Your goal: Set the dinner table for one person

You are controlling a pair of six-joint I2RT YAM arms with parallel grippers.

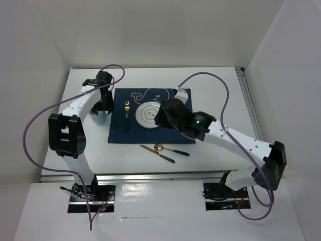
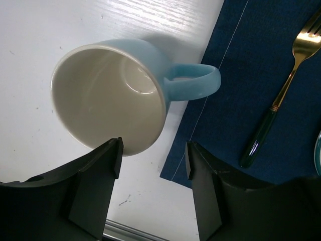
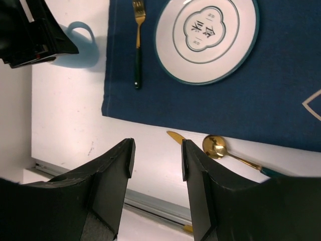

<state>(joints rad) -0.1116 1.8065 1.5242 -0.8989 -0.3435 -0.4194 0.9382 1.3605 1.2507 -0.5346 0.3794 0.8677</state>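
The white dinner table (image 1: 220, 90) holds a navy whale placemat (image 1: 173, 131). On the mat lie a white plate with a teal rim (image 1: 145, 114) and a gold fork with a dark handle (image 1: 127, 114). A light blue mug (image 1: 99, 119) stands on the table just left of the mat. A gold knife (image 1: 156, 153) and a gold spoon (image 1: 170, 149) lie on the table below the mat. My left gripper (image 2: 153, 160) is open and empty beside the mug (image 2: 110, 95). My right gripper (image 3: 158, 160) is open and empty, hovering over the plate's right side (image 1: 161, 119).
Silver rails run along the table's near edge (image 1: 150, 175) and right edge (image 1: 248, 95). White walls enclose the table on three sides. In the right wrist view the left gripper (image 3: 35, 35) stands over the mug (image 3: 83, 47), with the plate (image 3: 205, 37) on the mat.
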